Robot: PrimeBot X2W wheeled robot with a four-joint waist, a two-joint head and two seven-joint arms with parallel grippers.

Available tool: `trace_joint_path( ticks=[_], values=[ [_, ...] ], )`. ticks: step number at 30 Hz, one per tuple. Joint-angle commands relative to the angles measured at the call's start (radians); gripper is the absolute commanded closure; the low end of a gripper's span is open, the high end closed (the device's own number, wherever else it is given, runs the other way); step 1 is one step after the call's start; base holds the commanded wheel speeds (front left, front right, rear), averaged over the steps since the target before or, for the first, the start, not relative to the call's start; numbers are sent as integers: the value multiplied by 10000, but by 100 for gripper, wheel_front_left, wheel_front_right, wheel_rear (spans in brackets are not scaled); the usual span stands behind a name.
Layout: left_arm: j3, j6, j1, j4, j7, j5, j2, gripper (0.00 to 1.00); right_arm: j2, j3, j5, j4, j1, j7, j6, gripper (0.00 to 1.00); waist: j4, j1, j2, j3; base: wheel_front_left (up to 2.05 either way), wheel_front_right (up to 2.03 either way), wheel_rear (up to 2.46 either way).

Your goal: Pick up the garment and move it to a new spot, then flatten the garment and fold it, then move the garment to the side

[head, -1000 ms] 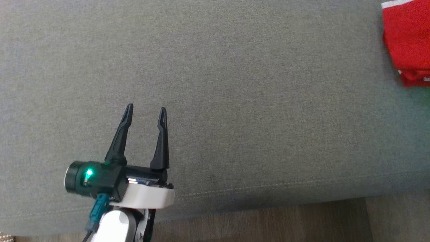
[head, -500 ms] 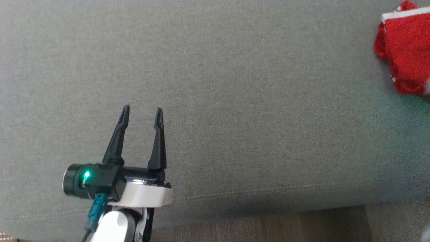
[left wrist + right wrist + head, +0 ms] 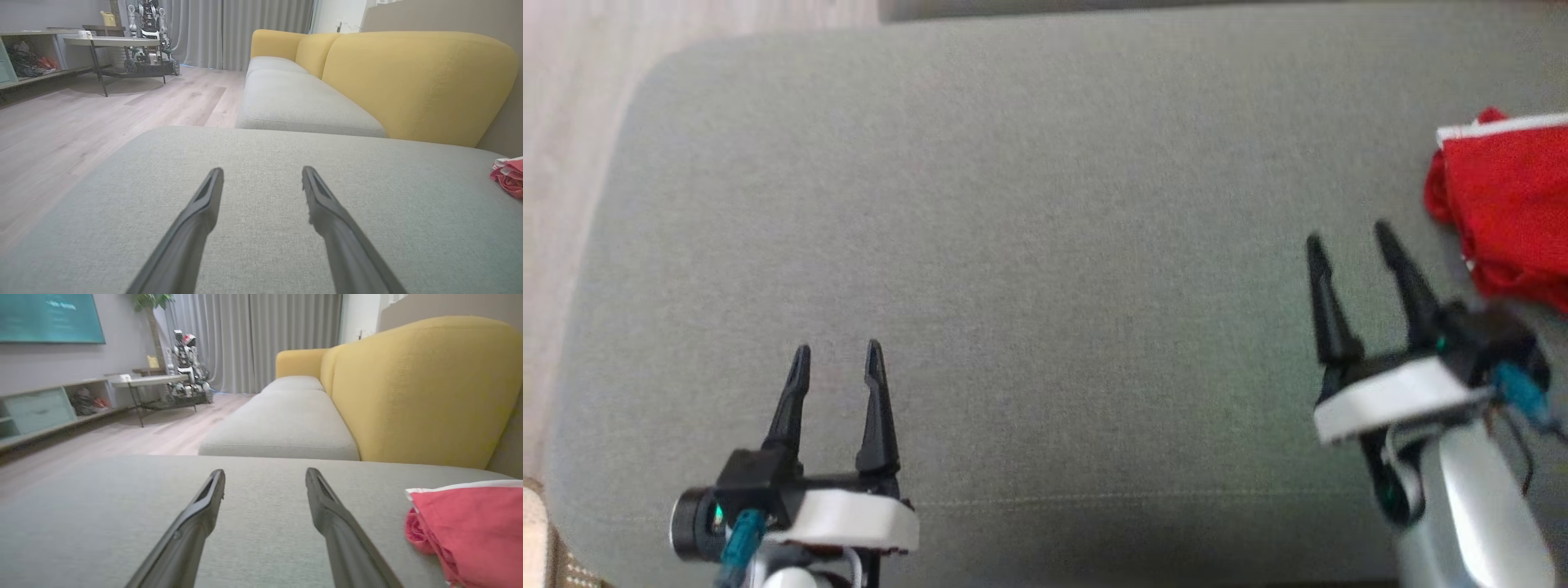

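No legible text (screen (image 3: pixel 49 318) blurred)

Open jaws over a grey cushion, red garment to the right

The right gripper (image 3: pixel 264 473) holds its two dark jaws spread apart with nothing between them, low over the grey cushion (image 3: pixel 102 522). The red garment (image 3: pixel 470 526), folded with a white edge along its top, lies on the cushion just to the right of the right-hand jaw, apart from it. Beyond stands a sofa with a yellow back (image 3: pixel 421 388) and a grey seat (image 3: pixel 282 424). Farther off are a wooden floor (image 3: pixel 163 437), a small table (image 3: pixel 147 381), another robot (image 3: pixel 186 355) before grey curtains (image 3: pixel 253 339), and a low shelf unit (image 3: pixel 41 412).
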Motion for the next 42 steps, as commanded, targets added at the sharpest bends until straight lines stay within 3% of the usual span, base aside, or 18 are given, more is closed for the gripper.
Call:
trace_joint_path(
  ticks=[1,6,14,38,39,42],
  values=[
    [438,-70,-83,-239,-76,44,-38,0,60,349,343,-641,163,-90,-4,0,268,0,-1,-480,0,0,0],
    [538,-259,410,-255,-76,295,-38,0,65,650,685,-1815,1619,-90,-4,0,357,0,-1,-1105,0,0,0],
    [743,-528,944,-402,-76,486,-38,0,67,921,591,-2102,3101,-91,-4,0,211,0,-1,-1568,0,0,0],
    [819,-799,1261,-86,-76,705,-38,0,68,650,869,-1931,3382,-91,-4,0,90,0,-1,-1797,0,0,0],
    [520,-761,1552,218,-15,619,27,100,119,418,834,-1590,3598,0,0,100,91,0,-1,-1798,0,0,0],
    [501,-751,1600,644,-13,590,25,100,140,432,837,-1154,3637,6,0,100,91,0,-1,-1798,0,0,0]
  ],
)
